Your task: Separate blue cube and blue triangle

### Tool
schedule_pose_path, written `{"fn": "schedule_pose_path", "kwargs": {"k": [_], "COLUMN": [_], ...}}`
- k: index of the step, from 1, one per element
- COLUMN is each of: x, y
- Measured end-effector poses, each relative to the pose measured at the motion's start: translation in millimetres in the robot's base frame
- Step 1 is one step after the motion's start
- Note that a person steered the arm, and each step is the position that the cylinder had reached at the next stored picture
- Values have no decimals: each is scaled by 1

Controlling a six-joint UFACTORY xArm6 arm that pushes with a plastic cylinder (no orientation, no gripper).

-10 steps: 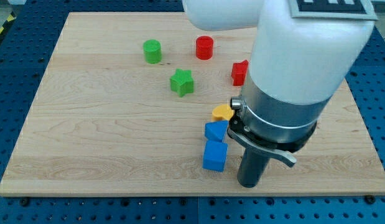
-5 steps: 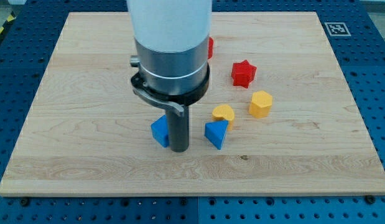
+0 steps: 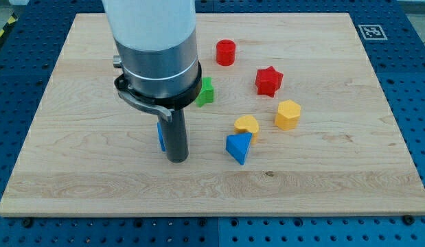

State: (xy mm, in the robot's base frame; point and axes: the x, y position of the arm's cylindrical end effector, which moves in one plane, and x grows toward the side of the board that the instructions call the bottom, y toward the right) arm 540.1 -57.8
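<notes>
The small blue plastic cube (image 3: 160, 136) is mostly hidden behind the dark rod, whose tip (image 3: 176, 160) rests touching its right side; this arm has no fingers. The blue plastic triangle (image 3: 238, 147) lies well apart to the cube's right on the wooden counter (image 3: 75, 171). Both blocks look light, stiff and easy to slide, so a push against a flat face seems best.

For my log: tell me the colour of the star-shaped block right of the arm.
Red; the star block shows plainly in the camera view.
</notes>
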Motion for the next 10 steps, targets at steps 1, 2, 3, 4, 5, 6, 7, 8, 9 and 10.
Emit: {"fn": "schedule_pose_path", "kwargs": {"k": [1,2,3,4,5,6,7,8,9,10], "x": [-10,-26,-42,-59,-68,-66,-62,-63,-63,-67], "y": [-1,-6,-14,-25,-39,-52,-55,-72,-98,-104]}}
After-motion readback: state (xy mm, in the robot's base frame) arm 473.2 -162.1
